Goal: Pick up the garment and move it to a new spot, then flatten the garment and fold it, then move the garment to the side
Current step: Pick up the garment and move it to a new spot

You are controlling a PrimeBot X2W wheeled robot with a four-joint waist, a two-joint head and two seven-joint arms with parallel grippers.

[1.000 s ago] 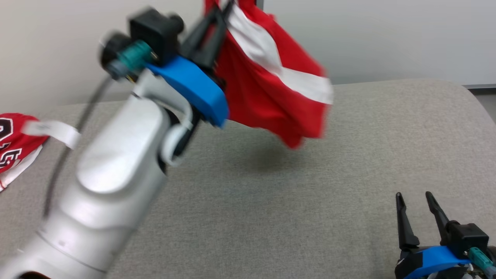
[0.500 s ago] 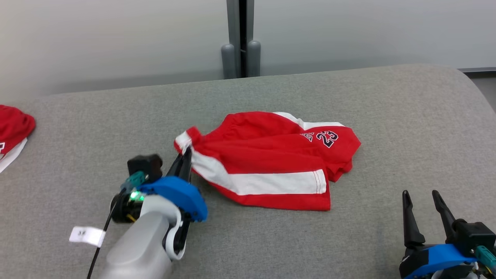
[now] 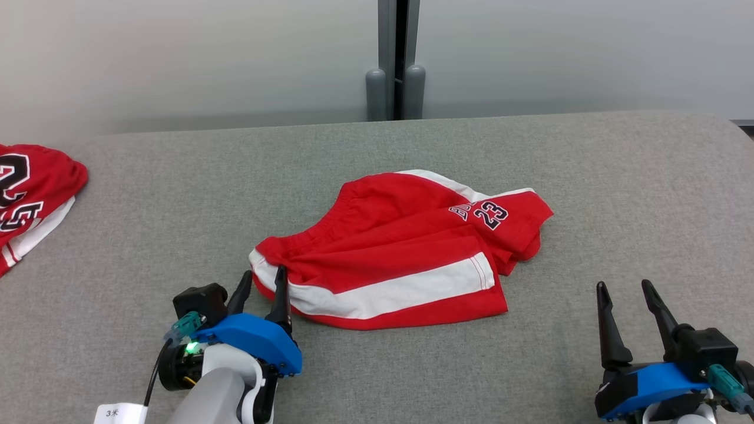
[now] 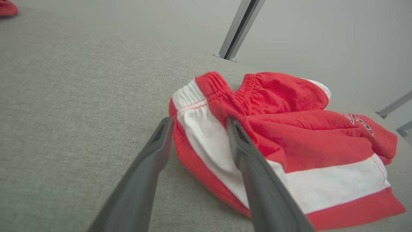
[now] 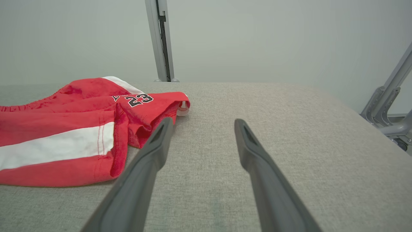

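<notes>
The grey cloth-covered table [image 3: 589,194] carries the garment [image 3: 400,253], red shorts with a white stripe and the number 23, lying rumpled near its middle; a second red garment [image 3: 29,188] lies at the far left edge. The left pincer [image 3: 262,285] sits low at the shorts' waistband corner, its fingers spread apart, one over the white stripe and one beside the hem, clamping nothing. The right pincer [image 3: 624,288] rests at the lower right, well apart from the shorts, fingers parted and empty.
</notes>
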